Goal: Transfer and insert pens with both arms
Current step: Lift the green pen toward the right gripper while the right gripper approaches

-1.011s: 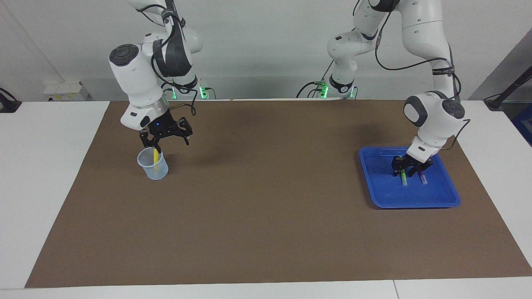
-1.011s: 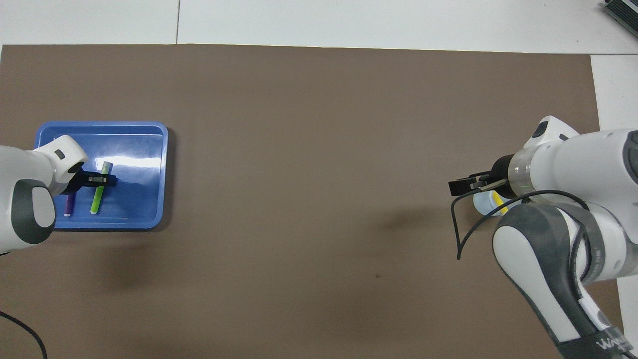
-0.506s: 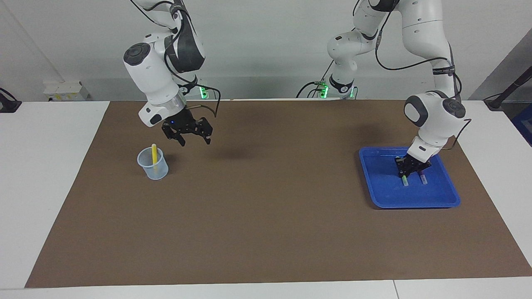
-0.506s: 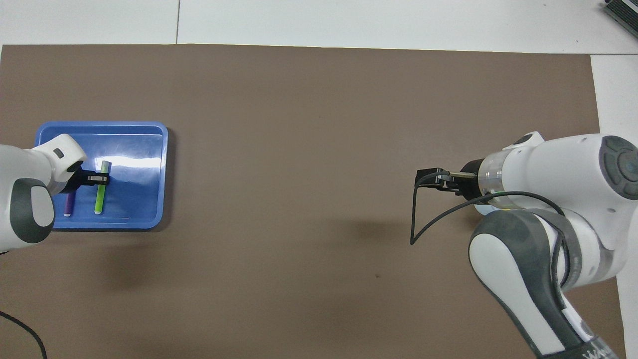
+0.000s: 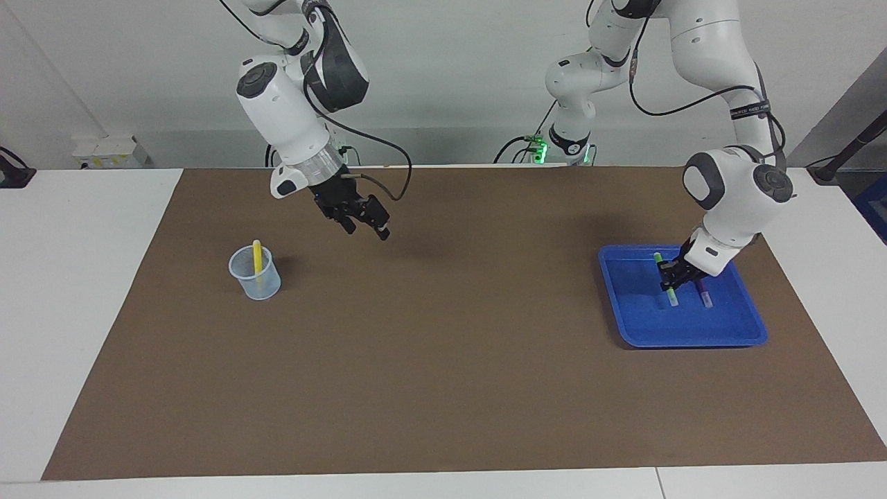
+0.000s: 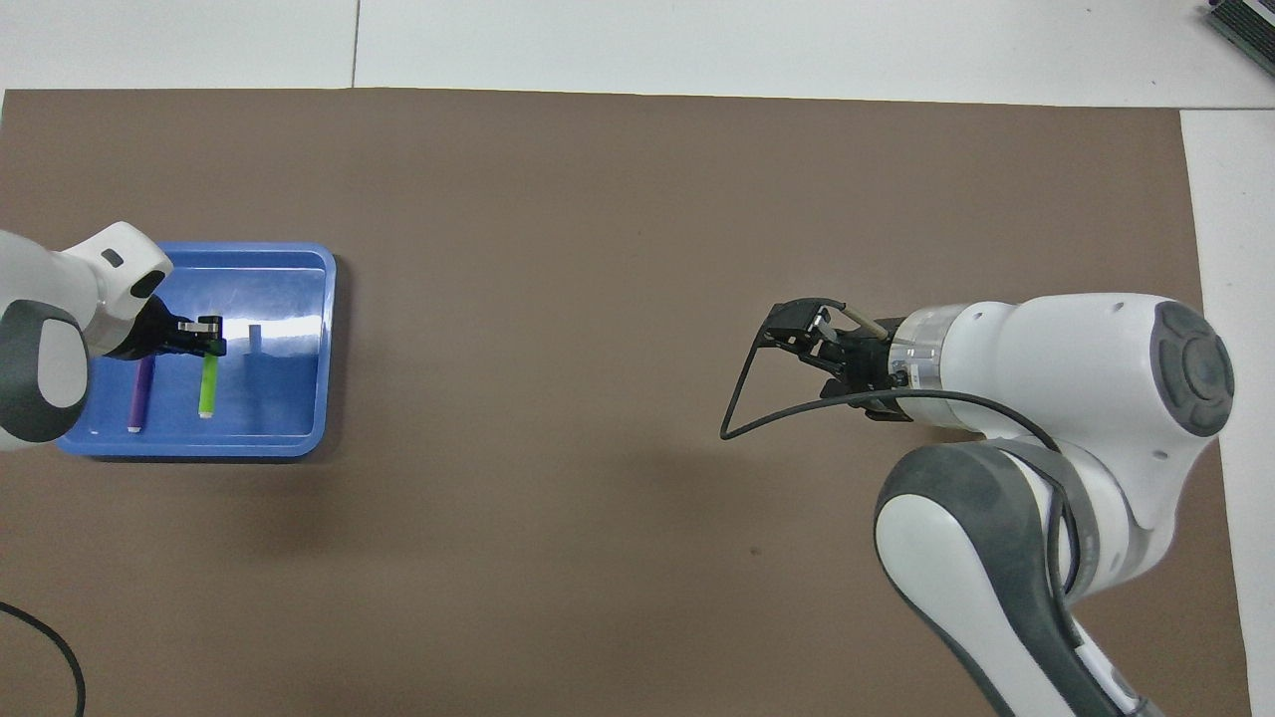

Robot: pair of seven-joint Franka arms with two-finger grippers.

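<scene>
In the blue tray (image 5: 627,305) (image 6: 327,299), toward the left arm's end of the table, the left gripper (image 5: 673,277) (image 6: 206,337) was clamped on the green pen (image 5: 671,296) (image 6: 208,383). Its fingertips were pinched on the barrel, above the middle. The pen's long axis ran steeply, with one end poking up above the fingers in the facing view and the pale end hanging low over the tray floor. A separate shadow on the floor beside it suggested that it was clear of the tray, though how far could not be told.

The purple pen (image 5: 703,294) (image 6: 139,393) lay flat in the tray just beside it, on the side toward the table's left end. Its length ran along the near-far line, with a pale end farther from the robots.

Such a marker would likely be light and rigid, with a smooth round plastic barrel. It could roll or swivel in a two-finger pinch, so a hold across the barrel near mid-length would probably suit it best, leaving an end free for a handover.

Over the brown mat (image 5: 443,360), the right gripper (image 5: 365,223) (image 6: 803,329) hung empty with its fingers spread wide. It was between the table's middle and the clear cup (image 5: 255,283). The yellow pen (image 5: 258,255) stood nearly upright in that cup, leaning on the rim.
</scene>
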